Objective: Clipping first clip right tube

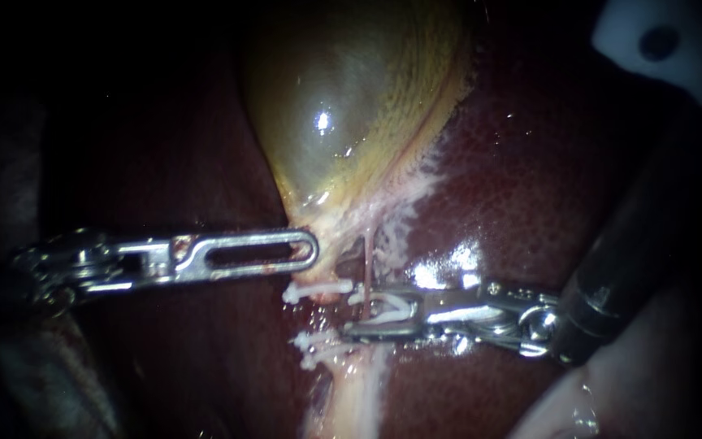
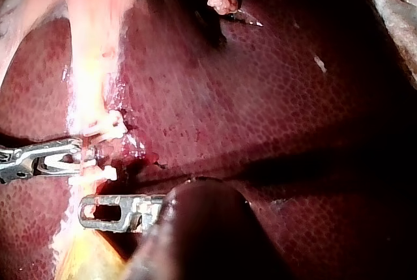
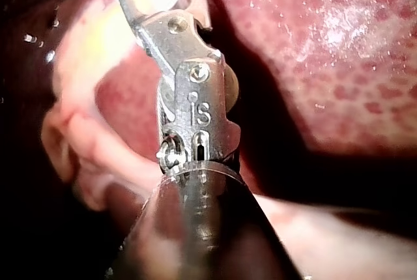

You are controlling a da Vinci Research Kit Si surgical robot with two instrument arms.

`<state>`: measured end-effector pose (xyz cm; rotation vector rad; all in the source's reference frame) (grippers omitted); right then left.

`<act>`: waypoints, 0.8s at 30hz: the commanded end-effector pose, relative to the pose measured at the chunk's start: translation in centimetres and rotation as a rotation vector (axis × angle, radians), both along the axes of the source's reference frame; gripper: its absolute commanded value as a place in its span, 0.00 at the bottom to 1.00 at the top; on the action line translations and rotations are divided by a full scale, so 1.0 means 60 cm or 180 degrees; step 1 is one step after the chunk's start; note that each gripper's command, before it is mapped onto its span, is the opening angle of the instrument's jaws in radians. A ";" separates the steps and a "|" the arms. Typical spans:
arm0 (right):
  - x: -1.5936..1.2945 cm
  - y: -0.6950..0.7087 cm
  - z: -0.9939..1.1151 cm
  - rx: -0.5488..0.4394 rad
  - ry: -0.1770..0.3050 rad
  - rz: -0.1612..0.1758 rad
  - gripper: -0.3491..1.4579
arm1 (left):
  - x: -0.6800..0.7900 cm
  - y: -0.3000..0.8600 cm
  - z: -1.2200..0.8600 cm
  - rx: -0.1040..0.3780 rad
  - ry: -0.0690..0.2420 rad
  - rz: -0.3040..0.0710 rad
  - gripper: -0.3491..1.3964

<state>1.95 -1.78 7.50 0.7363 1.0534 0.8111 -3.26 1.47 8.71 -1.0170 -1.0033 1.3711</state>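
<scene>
Right tube [image 1: 366,262], a thin red strand, drops from the neck of the gallbladder [image 1: 335,106] straight onto the upper jaw of the right instrument [image 1: 351,315], meeting it just behind that jaw's tip. Whether the tube runs on through the gap I cannot tell.

That instrument's dark shaft is nearest the camera and comes in from the right. Its jaws stand partly apart with a white clip [image 1: 390,309] seated between them, both jaws touching it.

Just beside the jaw tips, on the pale strand to the tube's left, sit three set clips [image 1: 316,289], one level with the upper jaw and two close together level with the lower.

Above them the left instrument [image 1: 312,249] reaches in from the left, its slotted tip lying against the gallbladder's neck. Whether it grips tissue there I cannot tell.

Farther back the yellow-green gallbladder swells upward, with dark red liver [image 1: 530,162] on either side of it and under both instruments.
</scene>
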 end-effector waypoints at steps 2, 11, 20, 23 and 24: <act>0.0002 -0.0001 -0.0002 -0.0003 0.0002 -0.0002 0.41 | 0.0000 0.0000 0.0000 0.0000 0.0000 -0.0001 0.00; 0.0009 -0.0005 -0.0005 0.0053 0.0015 -0.0009 0.33 | 0.0000 0.0000 0.0000 0.0000 0.0000 0.0000 0.00; 0.0007 -0.0014 -0.0003 0.0134 0.0001 -0.0002 0.25 | 0.0000 0.0000 0.0000 0.0000 0.0000 0.0000 0.00; 0.0005 -0.0019 0.0001 0.0148 -0.0028 -0.0022 0.23 | 0.0000 0.0000 0.0000 0.0000 0.0000 0.0000 0.00; 0.0004 -0.0020 0.0002 0.0147 -0.0027 -0.0023 0.23 | 0.0000 0.0000 0.0000 0.0000 0.0000 0.0000 0.00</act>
